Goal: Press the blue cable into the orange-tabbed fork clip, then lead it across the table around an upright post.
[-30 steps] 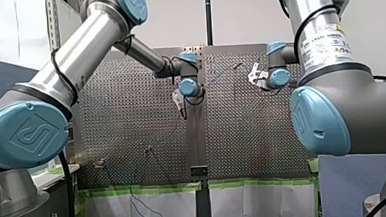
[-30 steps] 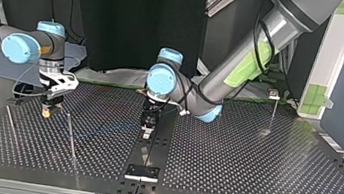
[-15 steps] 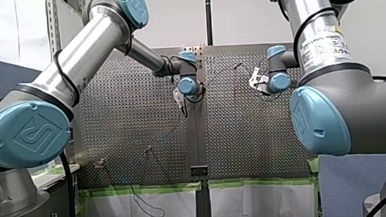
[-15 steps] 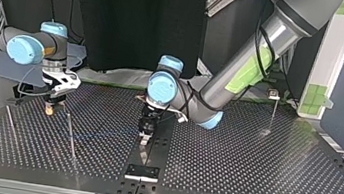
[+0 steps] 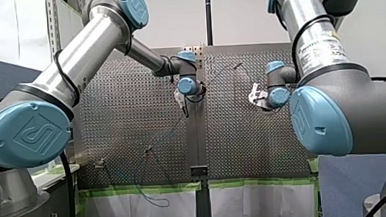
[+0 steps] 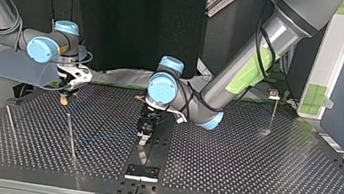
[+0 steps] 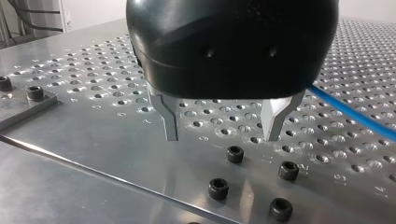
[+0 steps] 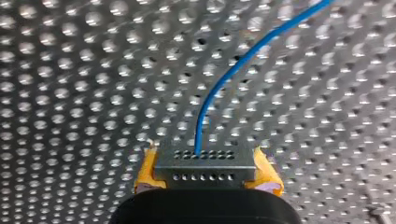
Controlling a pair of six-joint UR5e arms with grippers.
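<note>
The thin blue cable (image 8: 233, 70) runs out from between the yellow pads of my right gripper (image 8: 204, 157), which is shut on it just above the perforated table. In the top view my right gripper (image 6: 65, 97) hangs at the left, and the blue cable (image 6: 101, 137) trails low across the plate toward the middle. My left gripper (image 7: 222, 137) hovers open over the centre strip, its metal fingers (image 7: 169, 116) holding nothing, with the blue cable (image 7: 345, 114) passing beside it. No orange-tabbed clip can be made out.
Thin upright posts (image 6: 70, 134) (image 6: 10, 123) stand at the top view's left, and a post with a small head (image 6: 274, 108) at its right. Black screws (image 7: 235, 154) sit under my left gripper. A cable loop (image 5: 153, 200) hangs over the table's near edge in the front view.
My right gripper has moved toward the top view's right and back, pulling the cable with it; the hanging loop has shifted. My left gripper has barely moved.
</note>
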